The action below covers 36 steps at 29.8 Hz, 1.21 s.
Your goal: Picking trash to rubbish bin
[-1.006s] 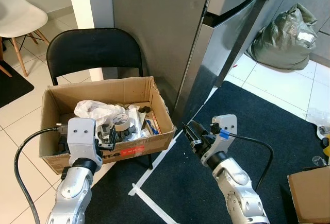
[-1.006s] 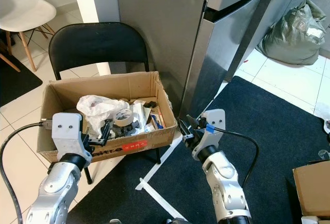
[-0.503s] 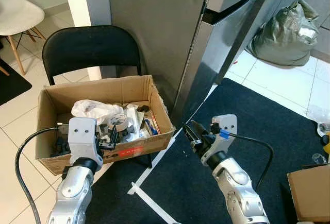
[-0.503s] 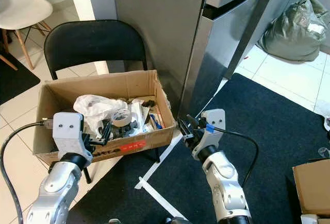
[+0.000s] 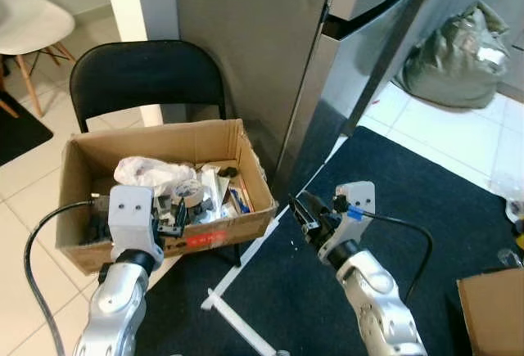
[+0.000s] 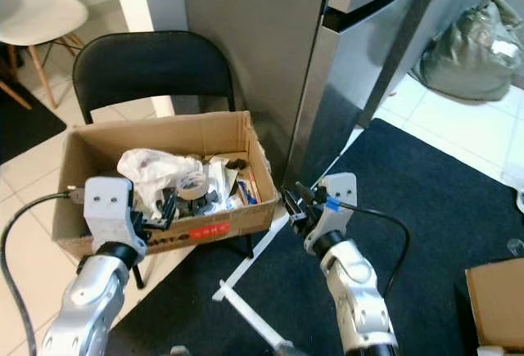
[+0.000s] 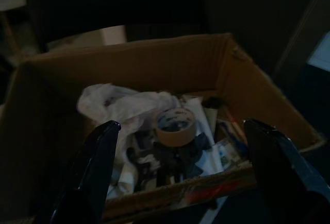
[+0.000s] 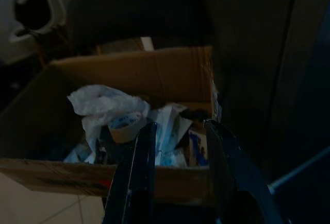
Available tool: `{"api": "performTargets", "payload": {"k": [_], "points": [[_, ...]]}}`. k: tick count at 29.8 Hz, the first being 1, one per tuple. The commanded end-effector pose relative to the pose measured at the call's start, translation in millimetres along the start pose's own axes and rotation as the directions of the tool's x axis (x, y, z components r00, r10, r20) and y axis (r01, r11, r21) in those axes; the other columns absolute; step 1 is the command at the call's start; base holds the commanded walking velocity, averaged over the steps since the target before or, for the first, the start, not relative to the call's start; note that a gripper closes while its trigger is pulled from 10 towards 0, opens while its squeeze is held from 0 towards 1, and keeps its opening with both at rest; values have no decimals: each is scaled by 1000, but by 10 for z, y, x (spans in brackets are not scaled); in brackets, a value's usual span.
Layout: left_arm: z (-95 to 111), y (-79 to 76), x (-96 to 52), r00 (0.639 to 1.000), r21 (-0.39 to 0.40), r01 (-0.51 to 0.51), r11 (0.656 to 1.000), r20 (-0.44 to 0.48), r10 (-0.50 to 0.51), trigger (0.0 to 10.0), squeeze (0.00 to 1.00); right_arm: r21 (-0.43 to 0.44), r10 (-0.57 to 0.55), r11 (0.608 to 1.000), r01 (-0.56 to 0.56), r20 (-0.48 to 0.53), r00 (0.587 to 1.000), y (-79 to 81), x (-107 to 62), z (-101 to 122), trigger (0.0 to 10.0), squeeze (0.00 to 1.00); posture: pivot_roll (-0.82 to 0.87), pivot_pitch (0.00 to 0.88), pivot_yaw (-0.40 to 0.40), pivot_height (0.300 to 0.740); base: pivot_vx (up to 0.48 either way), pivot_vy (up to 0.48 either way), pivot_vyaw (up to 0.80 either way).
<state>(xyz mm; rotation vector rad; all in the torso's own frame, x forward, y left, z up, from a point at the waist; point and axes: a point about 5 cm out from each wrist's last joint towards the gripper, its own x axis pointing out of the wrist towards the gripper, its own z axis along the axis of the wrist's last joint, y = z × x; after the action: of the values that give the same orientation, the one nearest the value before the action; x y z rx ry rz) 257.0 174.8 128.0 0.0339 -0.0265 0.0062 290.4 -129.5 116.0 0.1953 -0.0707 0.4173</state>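
A cardboard box point(image 5: 164, 140) rests on the seat of a black folding chair point(image 5: 147, 78). It holds trash: a crumpled white plastic bag point(image 5: 147, 174), a tape roll point(image 5: 191, 193) and papers. My left gripper point(image 5: 175, 217) hovers at the box's front wall, open wide, with nothing between its fingers; in the left wrist view the tape roll point(image 7: 175, 126) lies ahead of the left gripper point(image 7: 181, 125). Just off the box's right front corner my right gripper point(image 5: 301, 211) is open and empty. The right wrist view looks into the box point(image 8: 154, 74) past the right gripper point(image 8: 180, 125).
A tall grey fridge point(image 5: 262, 45) stands right behind the box. A dark rug point(image 5: 409, 192) lies on the right, with a white tape line point(image 5: 237, 323) along its edge. A full grey-green sack point(image 5: 458, 53) sits far right, a white chair point(image 5: 24, 20) far left, another cardboard box point(image 5: 491, 307) at lower right.
The whole picture has shifted a little, so the camera moved. Both grippers and the box stand as they did.
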Motion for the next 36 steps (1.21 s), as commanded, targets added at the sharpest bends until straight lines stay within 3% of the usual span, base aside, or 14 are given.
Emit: {"api": "performTargets", "payload": {"k": [1, 16, 20, 36], "points": [[-29, -39, -6, 1000, -2, 12, 1000, -11, -12, 10000, 0, -9, -18, 1000, 18, -12, 1000, -36, -46, -27, 10000, 0, 47, 128, -68, 740, 0, 0, 0], [-36, -59, -19, 1000, 7, 21, 1000, -13, -21, 10000, 0, -9, -15, 1000, 15, -15, 1000, -30, -43, -33, 10000, 0, 47, 136, -69, 740, 0, 0, 0], [-28, -74, -21, 999, 9, 41, 999, -7, -41, 10000, 0, -10, -14, 1000, 14, -17, 1000, -32, -47, -37, 10000, 0, 48, 139, -69, 740, 0, 480, 0], [-7, -48, -3, 1000, -7, 7, 1000, 10, -7, 10000, 0, -4, -45, 999, 45, -14, 999, -60, -31, -33, 10000, 0, 46, 148, -63, 740, 0, 0, 0]]}}
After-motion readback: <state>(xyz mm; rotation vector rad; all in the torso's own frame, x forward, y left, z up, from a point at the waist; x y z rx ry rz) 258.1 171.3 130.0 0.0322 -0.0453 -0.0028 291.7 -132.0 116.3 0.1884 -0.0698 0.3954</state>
